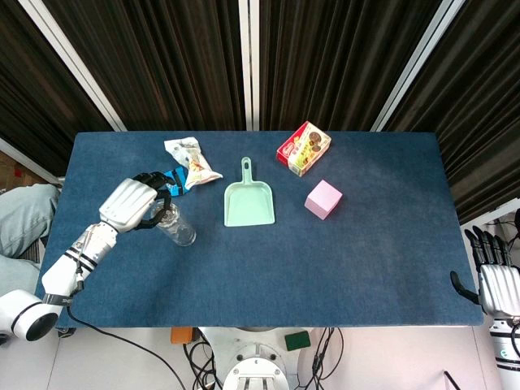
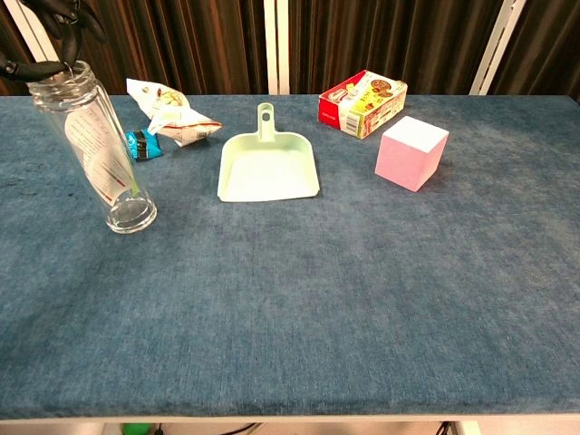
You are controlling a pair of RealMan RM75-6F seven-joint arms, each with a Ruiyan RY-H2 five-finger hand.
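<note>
A clear plastic bottle (image 1: 177, 227) with a printed label stands tilted on the blue table (image 1: 366, 260), base down and open mouth leaning toward my left hand (image 1: 130, 203). That hand's dark fingers curl over the bottle's rim and pinch something thin over its mouth. In the chest view the bottle (image 2: 100, 149) leans left, with the fingertips (image 2: 56, 20) of the left hand at its mouth in the top left corner. My right hand (image 1: 496, 280) hangs off the table's near right corner with fingers spread and nothing in it.
A mint dustpan (image 1: 249, 201) lies mid-table, with a pink cube (image 1: 323, 199) to its right and a red biscuit box (image 1: 304, 149) behind. A snack bag (image 1: 191, 158) and a small blue packet (image 1: 175, 180) lie just behind the bottle.
</note>
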